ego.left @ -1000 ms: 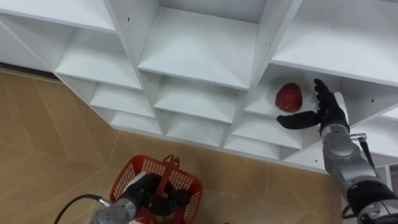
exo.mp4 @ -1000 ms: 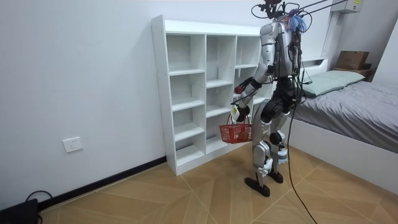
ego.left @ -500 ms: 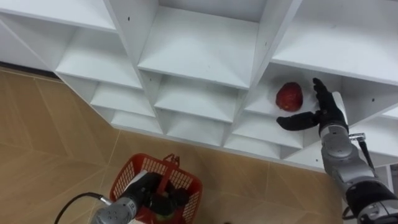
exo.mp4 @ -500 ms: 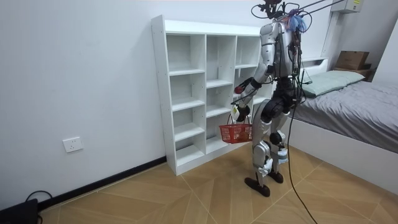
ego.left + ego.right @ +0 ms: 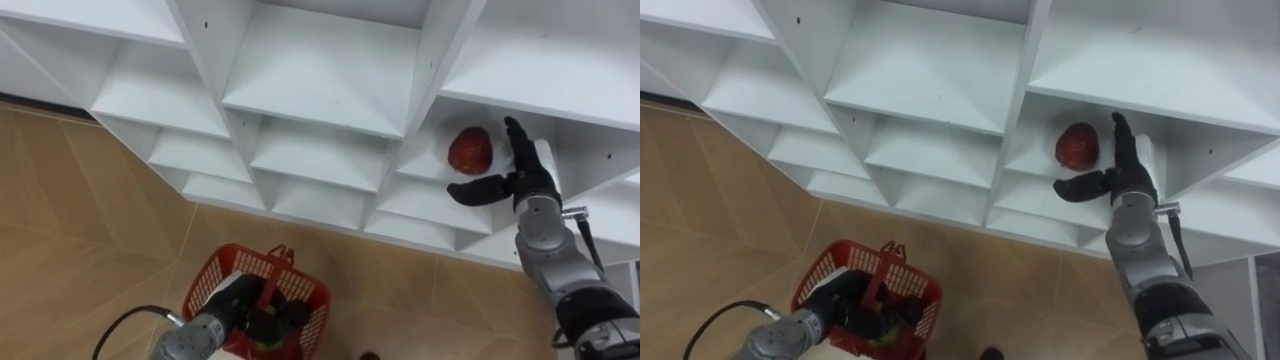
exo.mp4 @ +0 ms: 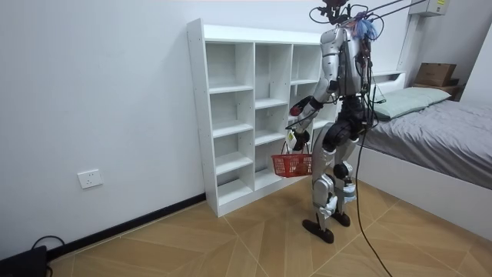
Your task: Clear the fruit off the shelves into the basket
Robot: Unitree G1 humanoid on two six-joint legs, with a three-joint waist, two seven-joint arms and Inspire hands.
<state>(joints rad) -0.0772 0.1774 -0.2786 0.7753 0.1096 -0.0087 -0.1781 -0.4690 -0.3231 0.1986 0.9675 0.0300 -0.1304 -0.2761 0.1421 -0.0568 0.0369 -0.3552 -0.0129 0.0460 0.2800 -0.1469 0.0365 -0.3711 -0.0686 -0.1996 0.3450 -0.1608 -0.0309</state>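
– Starting at the left, what has the left robot hand (image 5: 232, 303) got?
– Its fingers are curled round the top of the red basket (image 5: 205, 285), an open plastic lattice, light and a little springy by the look of it, hanging above the wooden floor (image 5: 80, 200)
– And the white closet (image 5: 320, 70)?
– Smooth, hard, flat boards. One cell on the right holds a red fruit (image 5: 470, 150), sitting on its shelf
– How will that handle?
– I'd judge it firm, round and glossy: fairly light, but inclined to roll or slip, and it would bruise if squeezed. Best cupped round its widest part, fingers behind, thumb in front
– The right robot hand (image 5: 522, 182)?
– Open, with its fingers straight up just beside the fruit's right flank and its thumb stretched out beneath; nothing is closed on the fruit yet
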